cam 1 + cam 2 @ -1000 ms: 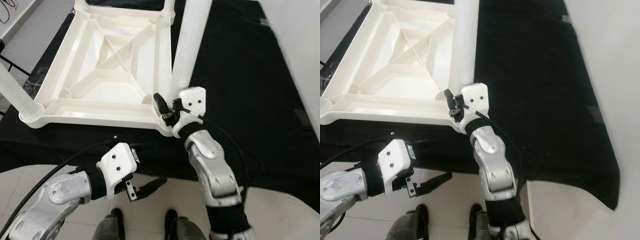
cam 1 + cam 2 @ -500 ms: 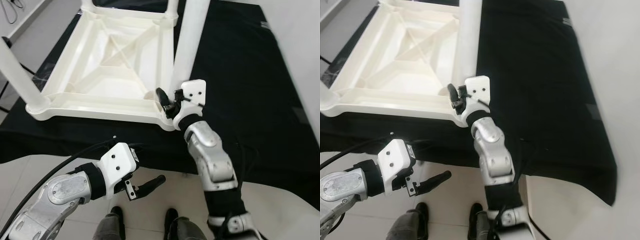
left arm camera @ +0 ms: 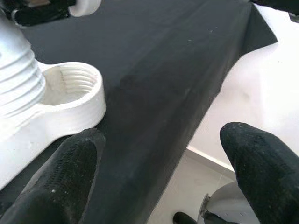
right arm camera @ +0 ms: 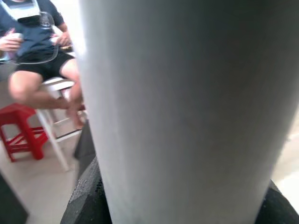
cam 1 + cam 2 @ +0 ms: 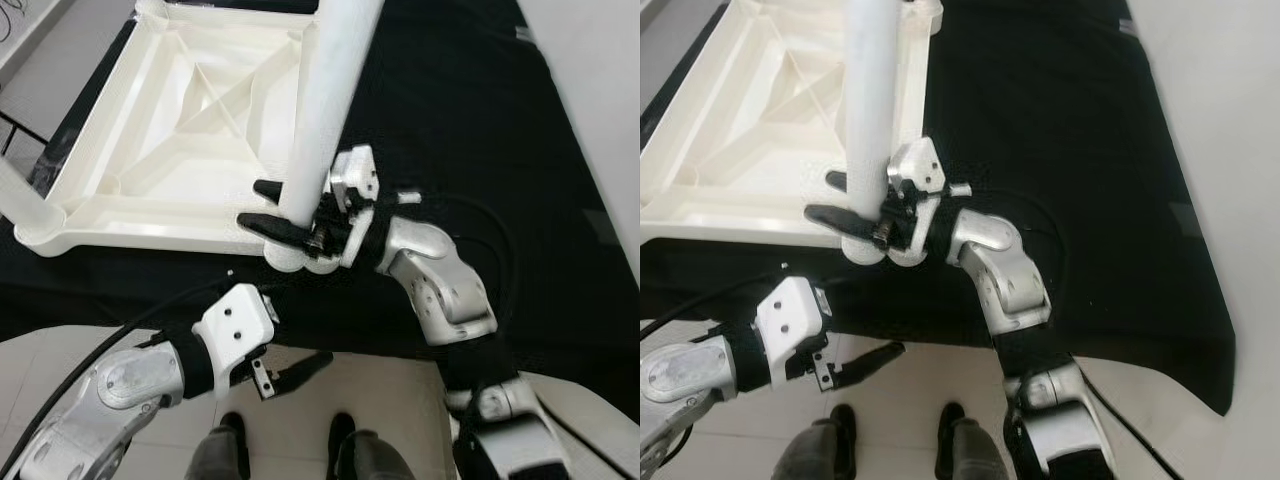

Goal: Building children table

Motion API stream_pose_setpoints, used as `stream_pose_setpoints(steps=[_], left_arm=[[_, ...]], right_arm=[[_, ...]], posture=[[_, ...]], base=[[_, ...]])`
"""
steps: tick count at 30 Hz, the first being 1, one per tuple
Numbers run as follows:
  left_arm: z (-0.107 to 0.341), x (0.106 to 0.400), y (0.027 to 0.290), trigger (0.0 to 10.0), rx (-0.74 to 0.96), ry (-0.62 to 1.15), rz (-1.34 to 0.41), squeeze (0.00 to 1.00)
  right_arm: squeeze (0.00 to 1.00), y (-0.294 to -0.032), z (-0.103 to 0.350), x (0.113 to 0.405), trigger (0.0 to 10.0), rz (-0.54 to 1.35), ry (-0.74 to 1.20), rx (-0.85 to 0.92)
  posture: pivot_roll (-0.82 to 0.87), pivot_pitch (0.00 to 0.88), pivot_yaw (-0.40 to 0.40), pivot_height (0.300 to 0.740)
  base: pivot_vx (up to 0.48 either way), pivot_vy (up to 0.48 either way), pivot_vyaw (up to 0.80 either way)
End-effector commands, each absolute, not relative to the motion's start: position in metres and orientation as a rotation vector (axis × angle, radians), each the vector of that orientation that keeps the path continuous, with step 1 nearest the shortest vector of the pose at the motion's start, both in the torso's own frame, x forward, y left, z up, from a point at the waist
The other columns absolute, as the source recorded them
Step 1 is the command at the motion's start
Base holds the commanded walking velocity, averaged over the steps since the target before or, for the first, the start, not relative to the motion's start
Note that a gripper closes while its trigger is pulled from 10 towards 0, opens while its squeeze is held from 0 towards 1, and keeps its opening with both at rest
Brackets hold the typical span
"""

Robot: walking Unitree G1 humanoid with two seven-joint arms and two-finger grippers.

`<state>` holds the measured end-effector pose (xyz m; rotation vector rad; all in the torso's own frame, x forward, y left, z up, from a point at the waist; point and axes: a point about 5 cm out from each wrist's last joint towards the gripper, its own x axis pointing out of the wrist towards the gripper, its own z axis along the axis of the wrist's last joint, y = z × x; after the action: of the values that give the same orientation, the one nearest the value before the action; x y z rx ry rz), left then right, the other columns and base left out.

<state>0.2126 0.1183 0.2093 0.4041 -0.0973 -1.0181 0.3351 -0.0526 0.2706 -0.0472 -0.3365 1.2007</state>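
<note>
The white children's table top (image 5: 150,215) lies upside down on a black cloth. My right gripper (image 5: 252,205) is shut on a white table leg (image 5: 325,90) near its lower end, one finger on each side, at the near right corner. In the left wrist view the leg's threaded end (image 3: 16,79) sits just beside the empty threaded corner socket (image 3: 74,88). A second leg (image 5: 20,195) stands in the near left corner. My left gripper (image 5: 300,370) hangs open below the table's front edge, over the floor, its fingers (image 3: 60,182) wide apart.
The black cloth (image 5: 480,120) covers the support and drapes over its front edge. Pale tiled floor (image 5: 390,385) lies in front, with a pair of dark shoes (image 5: 235,440) at the bottom. A seated person (image 4: 32,51) and a red stool (image 4: 21,130) are beyond the leg.
My right wrist has turned so its fingers point left across the leg, and the elbow has swung out right. The leg has shifted left. The left arm has stayed put.
</note>
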Motion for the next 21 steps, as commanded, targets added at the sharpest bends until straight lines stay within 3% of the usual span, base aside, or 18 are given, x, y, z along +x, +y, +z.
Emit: stream_pose_setpoints(steps=[1,3,5,7,14,15,17,18,21], left_arm=[[0.207,0.208,0.115,10.0,0.392,-0.094,-1.037,0.00],[0.207,0.208,0.115,10.0,0.392,-0.094,-1.037,0.00],[0.206,0.207,0.116,10.0,0.391,-0.089,-1.035,0.00],[0.206,0.206,0.115,10.0,0.389,-0.087,-1.037,0.00],[0.205,0.202,0.118,10.0,0.392,-0.070,-1.048,0.00],[0.205,0.201,0.118,10.0,0.395,-0.066,-1.056,0.00],[0.205,0.200,0.118,10.0,0.396,-0.063,-1.061,0.00],[0.205,0.199,0.117,10.0,0.397,-0.061,-1.069,0.00],[0.205,0.197,0.116,10.0,0.399,-0.052,-1.089,0.00]], right_arm=[[0.00,-0.052,0.272,0.339,0.0,1.142,-0.370,-0.034],[0.00,-0.052,0.272,0.339,0.0,1.142,-0.370,-0.034],[0.00,-0.054,0.269,0.352,0.0,0.979,-0.373,0.010],[0.00,-0.058,0.268,0.353,0.0,0.984,-0.369,0.017],[0.00,-0.081,0.279,0.343,0.0,1.245,-0.390,0.017],[0.00,-0.084,0.281,0.344,8.4,1.287,-0.388,-0.025],[0.00,-0.086,0.283,0.345,8.4,1.311,-0.386,-0.053],[0.00,-0.088,0.284,0.345,10.0,1.346,-0.380,-0.084],[0.00,-0.087,0.286,0.344,10.0,1.408,-0.371,-0.120]], posture=[[0.12,0.346,-0.076,0.740],[0.12,0.346,-0.076,0.740],[0.12,0.356,-0.072,0.740],[0.13,0.360,-0.071,0.740],[0.12,0.382,-0.072,0.740],[0.12,0.389,-0.074,0.740],[0.12,0.389,-0.074,0.740],[0.12,0.398,-0.082,0.740],[0.11,0.406,-0.087,0.740]], base=[[0.000,0.000,0.00],[0.000,0.000,0.00],[0.000,0.000,0.00],[0.000,0.000,0.00],[0.000,0.000,0.00],[0.000,0.000,0.00],[0.000,0.000,0.00],[0.000,0.000,0.00],[0.000,0.000,0.00]])
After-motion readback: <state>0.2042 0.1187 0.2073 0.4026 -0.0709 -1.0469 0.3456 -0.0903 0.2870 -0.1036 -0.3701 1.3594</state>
